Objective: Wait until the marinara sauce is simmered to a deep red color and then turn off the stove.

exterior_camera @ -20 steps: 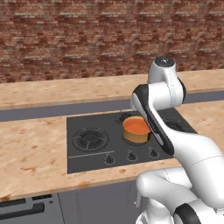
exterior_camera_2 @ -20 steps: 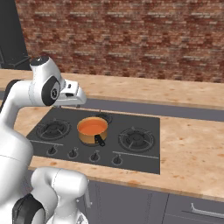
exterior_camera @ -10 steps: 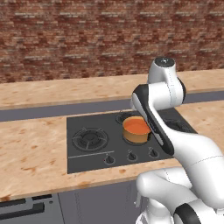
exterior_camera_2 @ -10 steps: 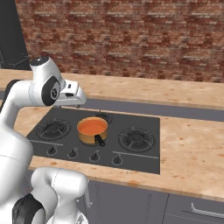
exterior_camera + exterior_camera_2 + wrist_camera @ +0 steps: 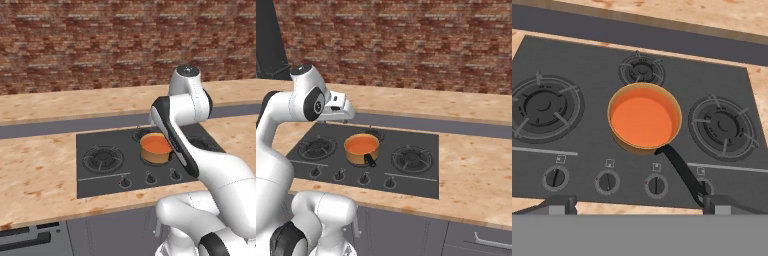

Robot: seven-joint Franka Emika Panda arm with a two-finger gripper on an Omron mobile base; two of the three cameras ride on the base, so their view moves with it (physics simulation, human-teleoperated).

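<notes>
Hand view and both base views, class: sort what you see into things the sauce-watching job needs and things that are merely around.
Needed:
- marinara sauce, still orange
- saucepan
- stove
- knobs
- the open hand

Merely around:
- wooden counter
- brick wall
- unlit side burners

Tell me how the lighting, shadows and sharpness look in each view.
Left base view: even, flat light, soft edges, no glare on the stove. Right base view: same flat light, faint shadow under the saucepan. Hand view: sharpest, sauce a uniform orange without highlights, burners crisp.
</notes>
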